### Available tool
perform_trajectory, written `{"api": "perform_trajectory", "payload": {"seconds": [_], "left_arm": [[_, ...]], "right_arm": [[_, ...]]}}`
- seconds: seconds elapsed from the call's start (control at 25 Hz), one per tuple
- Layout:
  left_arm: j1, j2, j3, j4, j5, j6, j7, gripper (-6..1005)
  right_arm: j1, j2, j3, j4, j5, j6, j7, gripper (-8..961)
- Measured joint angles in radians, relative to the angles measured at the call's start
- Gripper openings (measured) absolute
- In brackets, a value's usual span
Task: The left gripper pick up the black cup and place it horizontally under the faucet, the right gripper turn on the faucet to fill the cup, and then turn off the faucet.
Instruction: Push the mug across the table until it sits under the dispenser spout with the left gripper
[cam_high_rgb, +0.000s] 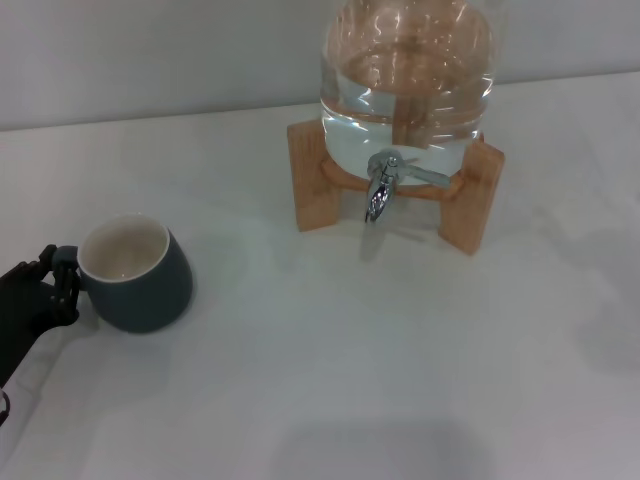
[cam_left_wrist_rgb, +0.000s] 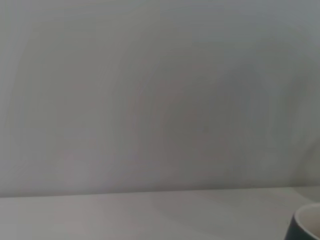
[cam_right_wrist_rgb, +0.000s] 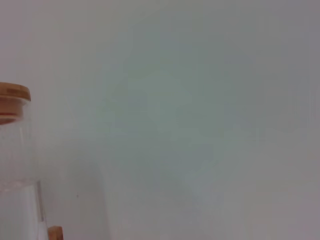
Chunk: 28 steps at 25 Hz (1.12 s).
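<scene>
The black cup (cam_high_rgb: 140, 272) stands upright on the white table at the left, its cream inside showing and its handle turned to the left edge. My left gripper (cam_high_rgb: 55, 288) is right at that handle, low over the table. A sliver of the black cup (cam_left_wrist_rgb: 306, 226) also shows in the left wrist view. The chrome faucet (cam_high_rgb: 382, 188) juts from the clear water jar (cam_high_rgb: 408, 75) at the back, spout pointing down, with nothing beneath it. The right gripper is out of view.
The jar rests on a wooden stand (cam_high_rgb: 468, 195) whose legs flank the faucet. White table (cam_high_rgb: 350, 370) stretches between cup and stand. The right wrist view catches the jar's wooden lid (cam_right_wrist_rgb: 12, 95) against a plain wall.
</scene>
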Motion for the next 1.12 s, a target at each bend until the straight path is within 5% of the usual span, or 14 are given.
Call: {"api": "perform_trajectory", "payload": {"seconds": [0.24, 1.12], "left_arm": [[-0.006, -0.001, -0.002, -0.001, 0.000, 0.008, 0.003, 181], [-0.069, -0.005, 0.003, -0.069, 0.064, 0.008, 0.009, 179]], "right_arm": [[0.001, 0.000, 0.000, 0.004, 0.000, -0.001, -0.001, 853], [0.004, 0.000, 0.000, 0.008, 0.000, -0.009, -0.003, 853]]}}
